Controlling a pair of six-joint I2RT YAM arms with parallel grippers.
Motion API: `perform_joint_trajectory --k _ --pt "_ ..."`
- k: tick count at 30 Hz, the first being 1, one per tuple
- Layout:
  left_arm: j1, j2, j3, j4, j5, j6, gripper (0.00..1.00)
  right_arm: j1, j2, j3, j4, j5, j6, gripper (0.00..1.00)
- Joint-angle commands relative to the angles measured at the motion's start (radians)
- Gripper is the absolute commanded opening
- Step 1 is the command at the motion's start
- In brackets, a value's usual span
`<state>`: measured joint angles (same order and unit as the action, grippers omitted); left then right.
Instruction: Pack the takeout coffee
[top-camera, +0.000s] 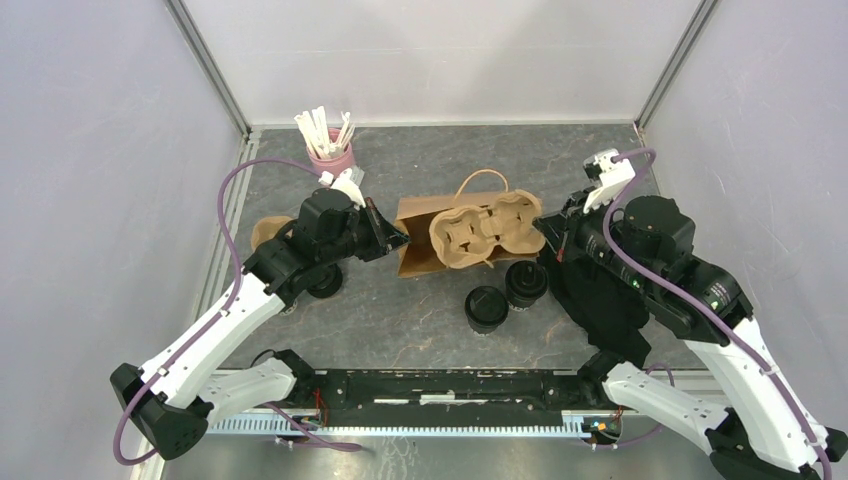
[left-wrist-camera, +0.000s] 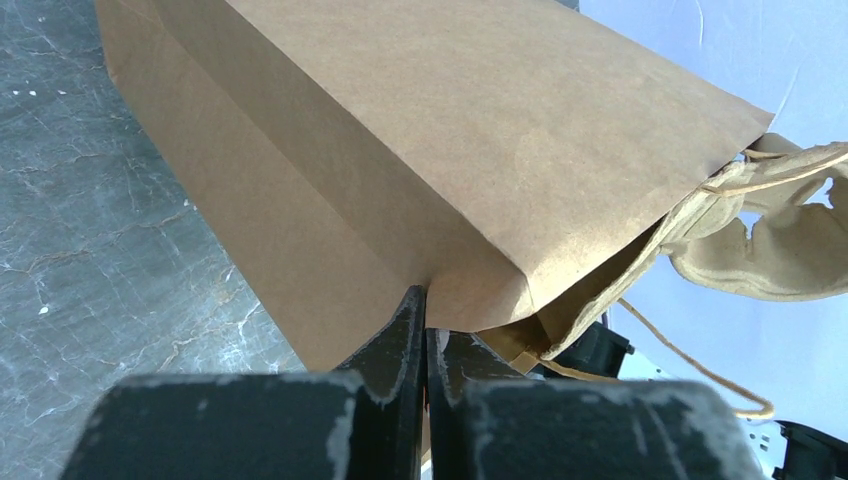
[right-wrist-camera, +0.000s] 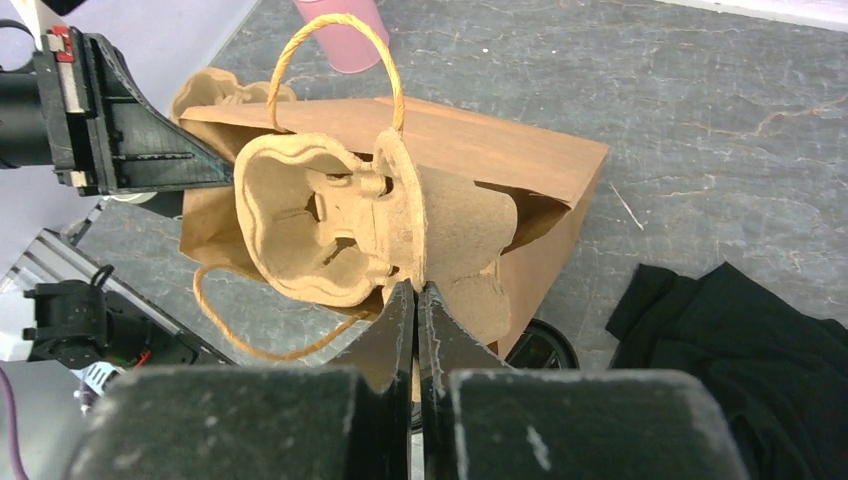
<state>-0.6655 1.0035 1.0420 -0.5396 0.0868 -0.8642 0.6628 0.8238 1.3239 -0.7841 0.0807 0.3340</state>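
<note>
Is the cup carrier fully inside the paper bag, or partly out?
Partly out. Much of the cup carrier projects from the mouth of the paper bag; the right gripper pinches the carrier's rim.

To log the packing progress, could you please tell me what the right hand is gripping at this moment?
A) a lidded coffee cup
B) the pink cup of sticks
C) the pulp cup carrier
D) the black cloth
C: in the right wrist view the right hand is shut on the edge of the pulp cup carrier, at the mouth of the paper bag.
</note>
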Motion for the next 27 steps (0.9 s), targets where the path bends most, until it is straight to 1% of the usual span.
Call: perform_joint_trajectory --k 1,6,10,14,17,21,27 --pt "-0.005 0.006 0.041 -0.016 -0.023 -0.029 0.06 -0.003 0.005 0.063 -0.037 0.049 -0.033 0.00" --pt "-0.006 0.010 0.031 -0.027 -0.036 -0.025 0.06 -0.003 -0.014 0.111 -0.100 0.097 -0.021 0.00" --pt "-0.005 0.011 0.026 -0.026 -0.034 -0.026 0.06 -0.002 -0.035 0.094 -0.109 0.110 -0.006 0.00" --pt "-0.005 0.015 0.030 -0.021 -0.019 -0.029 0.06 -0.002 -0.037 0.064 -0.094 0.080 -0.003 0.00" --pt "-0.005 0.022 0.040 -0.011 0.008 -0.050 0.06 -0.002 -0.027 0.035 -0.066 0.029 -0.020 0.00" --pt "-0.005 0.029 0.048 0.008 0.031 -0.111 0.06 -0.002 0.011 -0.006 0.018 -0.077 -0.012 0.00" --pt "-0.005 0.053 0.072 0.009 0.033 -0.230 0.06 0.001 0.046 -0.036 0.094 -0.059 0.020 0.00"
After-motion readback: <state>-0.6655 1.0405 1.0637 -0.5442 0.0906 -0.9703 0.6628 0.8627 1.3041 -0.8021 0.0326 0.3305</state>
